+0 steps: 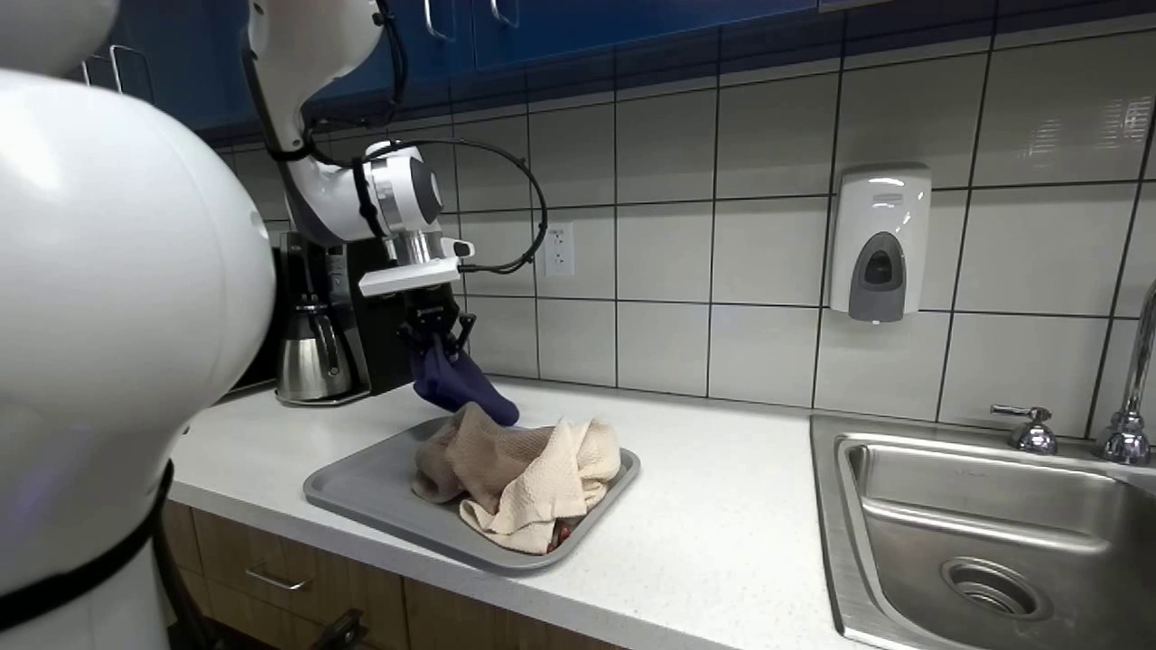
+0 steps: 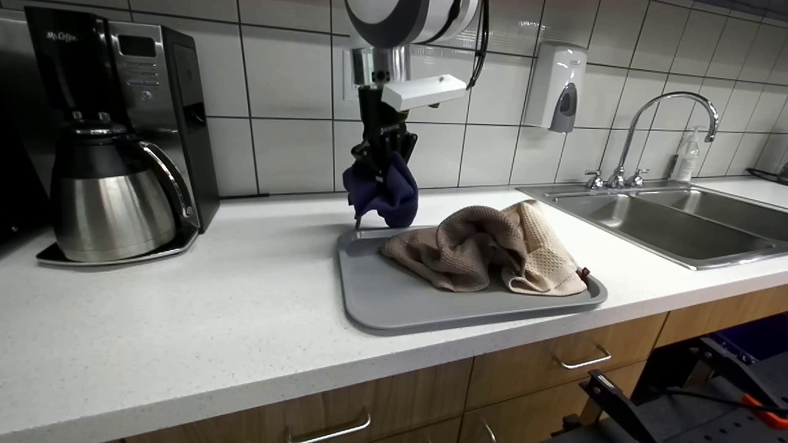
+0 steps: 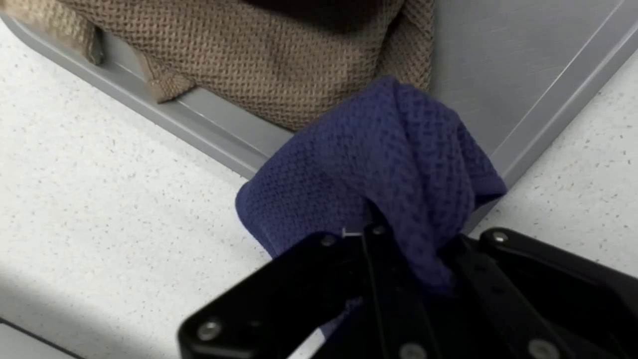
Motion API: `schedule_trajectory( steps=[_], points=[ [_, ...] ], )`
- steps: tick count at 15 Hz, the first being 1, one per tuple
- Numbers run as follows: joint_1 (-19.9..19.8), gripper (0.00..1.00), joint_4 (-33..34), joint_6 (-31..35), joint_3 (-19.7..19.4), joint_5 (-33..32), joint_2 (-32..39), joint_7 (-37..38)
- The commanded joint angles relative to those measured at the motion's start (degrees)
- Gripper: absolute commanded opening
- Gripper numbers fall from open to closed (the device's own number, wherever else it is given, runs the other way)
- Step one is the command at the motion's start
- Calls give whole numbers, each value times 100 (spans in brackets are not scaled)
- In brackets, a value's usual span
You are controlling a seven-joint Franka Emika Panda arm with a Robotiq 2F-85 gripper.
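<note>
Pincer (image 3: 416, 244) clamps a fold of purple cloth (image 3: 359, 164), which hangs beneath it over a corner of the gray tray (image 2: 406, 301). Near and lower: bunched brown and cream towelling (image 2: 468, 252) on the tray. Speckled white counter (image 2: 215, 307) underneath; tiled wall (image 2: 289, 154) behind the pincer; coffee maker (image 2: 157, 117) to one side, steel sink (image 2: 671, 221) well apart opposite.
</note>
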Motion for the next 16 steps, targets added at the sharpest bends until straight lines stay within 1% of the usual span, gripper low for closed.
schedule_trajectory(
  steps=[1, 4, 9, 16],
  points=[
    [-71, 2, -537, 5, 121, -83, -489, 112],
    [-117, 2, -858, 57, 239, 25, -771, -94],
    [-135, 2, -1260, 55, 398, 63, -1135, -109],
    [-264, 2, -1501, 12, 380, 179, -1007, -116]
  ],
)
